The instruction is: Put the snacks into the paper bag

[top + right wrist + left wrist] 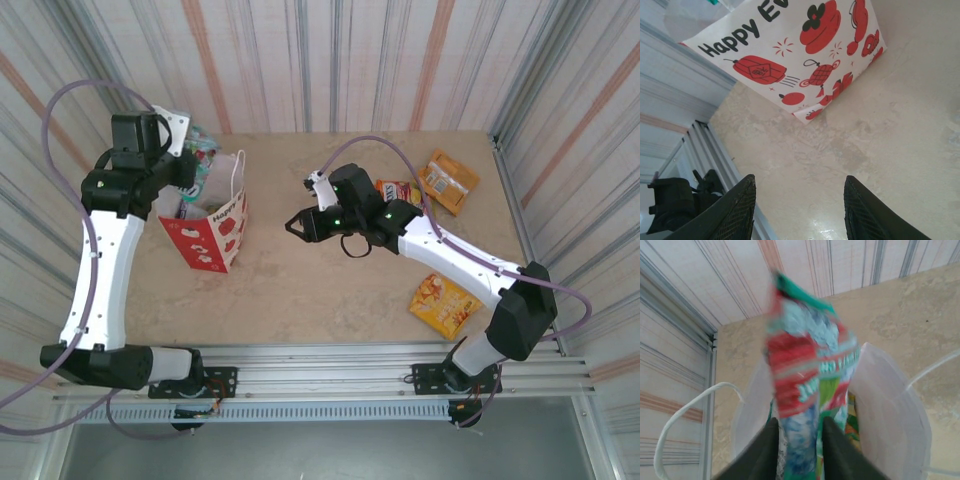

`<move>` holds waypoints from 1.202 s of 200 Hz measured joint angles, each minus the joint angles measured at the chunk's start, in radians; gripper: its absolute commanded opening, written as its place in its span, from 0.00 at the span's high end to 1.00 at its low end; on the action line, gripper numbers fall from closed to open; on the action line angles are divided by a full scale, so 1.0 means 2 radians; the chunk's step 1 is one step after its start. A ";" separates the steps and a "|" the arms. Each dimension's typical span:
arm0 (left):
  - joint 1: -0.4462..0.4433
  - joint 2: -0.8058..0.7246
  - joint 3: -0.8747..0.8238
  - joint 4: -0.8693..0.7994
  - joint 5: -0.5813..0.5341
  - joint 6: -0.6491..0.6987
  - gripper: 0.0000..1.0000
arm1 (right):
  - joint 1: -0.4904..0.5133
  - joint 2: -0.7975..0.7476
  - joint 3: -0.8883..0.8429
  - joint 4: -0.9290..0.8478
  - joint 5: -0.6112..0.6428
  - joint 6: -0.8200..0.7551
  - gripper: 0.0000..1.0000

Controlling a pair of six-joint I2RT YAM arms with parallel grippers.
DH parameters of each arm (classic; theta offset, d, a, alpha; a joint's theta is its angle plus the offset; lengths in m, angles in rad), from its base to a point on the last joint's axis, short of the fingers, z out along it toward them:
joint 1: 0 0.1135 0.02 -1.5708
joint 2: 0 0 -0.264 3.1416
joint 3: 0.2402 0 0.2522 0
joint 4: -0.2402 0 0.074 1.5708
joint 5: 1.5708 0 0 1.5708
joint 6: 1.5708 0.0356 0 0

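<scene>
Left pincer stands over the open mouth of the bag, at the left side of the tabletop. The teal packet sits between its 2 fingers, pointing into the mouth. The packet is blurred, and it cannot be told whether the fingers clamp it or have let go.

Right pincer hovers well above bare tabletop just right of the bag. Its jaws are wide apart and empty.

Progress: a strip of coloured wrapper shows inside the bag beside the teal packet, so at least 1 other packet appears to be in. 3 packets lie outside, well apart from the bag on the right: red packet, orange packet and yellow packet.

Judgement: roughly half done. The teal drop is in hand and 3 packets remain to be fetched.
</scene>
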 measured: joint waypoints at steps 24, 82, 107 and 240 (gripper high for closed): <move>0.000 0.014 0.020 -0.012 -0.015 0.001 0.51 | -0.003 -0.001 0.000 -0.009 0.003 0.000 0.48; -0.040 0.006 0.061 -0.021 -0.015 -0.002 0.44 | -0.044 -0.021 -0.001 -0.040 0.001 0.002 0.46; -0.079 0.004 0.073 -0.022 0.002 -0.015 0.42 | -0.073 -0.046 -0.006 -0.067 -0.002 0.003 0.45; -0.355 0.185 0.122 0.004 0.055 -0.147 0.42 | -0.470 -0.172 -0.105 -0.352 -0.039 -0.037 0.33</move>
